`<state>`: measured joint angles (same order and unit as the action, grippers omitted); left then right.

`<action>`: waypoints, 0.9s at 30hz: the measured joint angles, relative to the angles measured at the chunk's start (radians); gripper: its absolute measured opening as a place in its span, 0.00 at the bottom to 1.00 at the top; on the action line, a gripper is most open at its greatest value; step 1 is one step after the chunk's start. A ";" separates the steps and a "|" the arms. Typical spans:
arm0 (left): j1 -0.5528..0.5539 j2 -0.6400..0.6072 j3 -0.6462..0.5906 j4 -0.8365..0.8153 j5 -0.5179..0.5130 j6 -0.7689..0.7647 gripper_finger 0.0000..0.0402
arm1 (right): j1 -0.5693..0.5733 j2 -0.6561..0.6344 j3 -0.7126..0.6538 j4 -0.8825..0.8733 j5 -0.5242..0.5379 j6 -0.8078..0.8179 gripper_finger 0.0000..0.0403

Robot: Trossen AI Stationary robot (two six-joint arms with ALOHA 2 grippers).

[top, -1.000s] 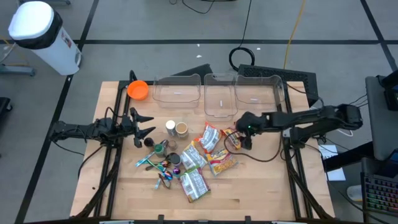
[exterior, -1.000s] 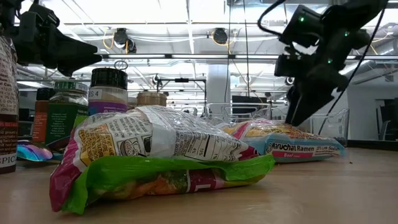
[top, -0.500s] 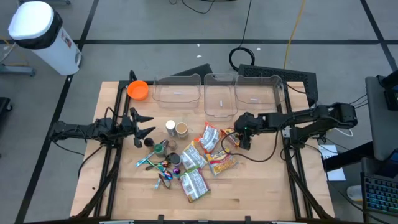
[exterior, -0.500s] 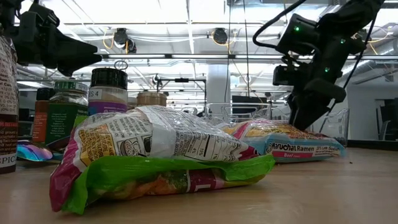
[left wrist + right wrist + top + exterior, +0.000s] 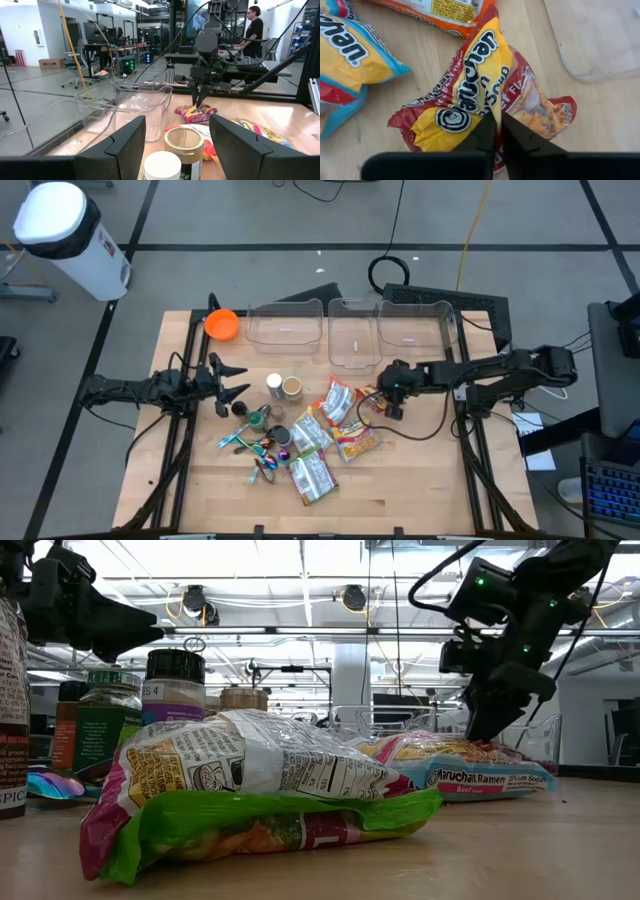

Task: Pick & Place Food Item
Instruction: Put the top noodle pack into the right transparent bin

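Clenched jaws of the right gripper pinch a fold of the red-and-yellow ramen pack, which lies on the table just in front of the middle bin. Jaws of the left gripper stand parted and empty, hovering near the table's left side, beside the jars.

Going from big to small: the table has bare wood along its near edge and its right side, and a clear strip between the bins and the food pile. Three clear bins sit in a row along the far edge, touching or nearly so; nothing lies in them. An orange bowl sits at the far left corner, apart from the bins. The food pile fills the table's middle: a green-edged pack nearest the low camera, and a blue pack reading "Maruchan Ramen" behind it. The held pack shows "Maruchan" and part of "Soup" in the right wrist view. Two jars stand side by side left of the packs; one spice jar has a dark lid. Small bright items lie at the pile's left edge, too small to tell.
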<state>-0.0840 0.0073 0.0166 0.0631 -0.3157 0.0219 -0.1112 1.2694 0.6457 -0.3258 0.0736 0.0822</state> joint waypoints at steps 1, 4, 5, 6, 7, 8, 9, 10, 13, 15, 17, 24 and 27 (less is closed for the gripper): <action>0.000 0.000 0.000 0.000 0.000 0.000 0.57 | 0.000 -0.009 0.000 -0.008 -0.001 0.000 0.01; 0.000 0.000 0.000 0.000 0.000 0.000 0.57 | 0.000 -0.050 -0.001 -0.026 -0.001 0.000 0.01; 0.000 0.000 0.000 0.000 0.000 0.000 0.57 | 0.000 -0.067 -0.001 -0.032 -0.001 0.000 0.01; 0.000 0.000 0.000 0.000 0.000 0.000 0.57 | 0.000 -0.086 -0.001 -0.040 -0.001 0.000 0.01; 0.000 0.000 0.000 0.000 0.000 0.000 0.57 | 0.000 -0.105 -0.001 -0.055 -0.001 0.002 0.01; 0.000 0.000 0.000 0.000 0.000 0.000 0.57 | 0.000 -0.125 -0.001 -0.069 -0.001 0.004 0.01; 0.000 0.000 0.000 0.000 0.000 0.000 0.57 | 0.000 -0.147 -0.001 -0.082 -0.001 0.010 0.01; 0.000 0.000 0.000 0.000 0.000 0.000 0.57 | 0.000 -0.170 -0.001 -0.091 -0.001 0.014 0.01; 0.000 0.000 0.000 0.000 0.000 0.000 0.57 | 0.000 -0.244 -0.001 -0.126 0.001 0.034 0.01; 0.000 0.000 0.000 0.000 0.000 0.000 0.57 | 0.000 -0.294 -0.001 -0.137 0.001 0.037 0.01; 0.000 0.000 0.000 0.000 0.000 0.000 0.57 | 0.000 -0.343 -0.001 -0.135 0.010 0.037 0.01; 0.000 0.000 0.000 0.000 0.000 0.000 0.57 | -0.043 -0.452 0.044 -0.135 0.162 0.002 0.01; 0.000 0.000 0.000 0.000 0.000 0.000 0.57 | -0.127 -0.452 0.081 -0.136 0.161 -0.013 0.01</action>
<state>-0.0840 0.0074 0.0166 0.0635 -0.3157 0.0218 -0.2380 0.8172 0.7265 -0.4622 0.2344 0.0693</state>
